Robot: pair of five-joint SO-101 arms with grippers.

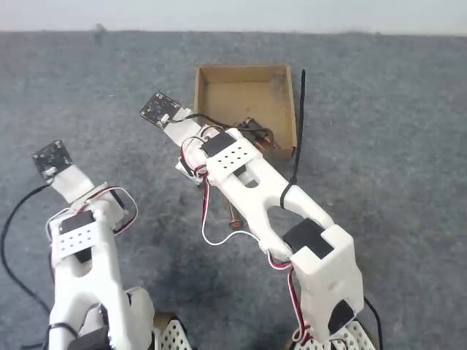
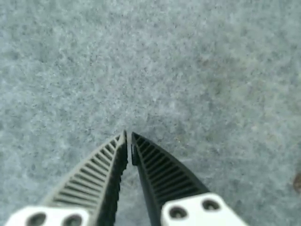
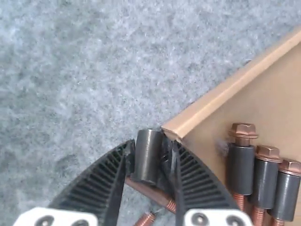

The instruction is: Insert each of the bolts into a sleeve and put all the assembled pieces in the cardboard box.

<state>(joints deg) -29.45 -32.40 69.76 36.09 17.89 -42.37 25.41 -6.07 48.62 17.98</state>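
The right gripper (image 3: pixel 150 146) was part open around a dark sleeve (image 3: pixel 149 162), which stood upright between its ribbed fingers (image 3: pixel 110 181). Right against the far side of that sleeve sat the near corner of the cardboard box (image 3: pixel 225 89). Inside the box, just beyond the gripper's one finger, three assembled pieces (image 3: pixel 242 162) lay side by side, each a copper bolt with its hexagonal head showing above a dark sleeve. Below that sleeve, back toward the wrist, a copper bolt shaft (image 3: pixel 141 187) lay on the grey carpet (image 3: pixel 70 70).

The left gripper (image 2: pixel 128 139) was closed, its fingertips almost touching and nothing between them. It hung over the carpet, well apart from the box (image 1: pixel 197 95).
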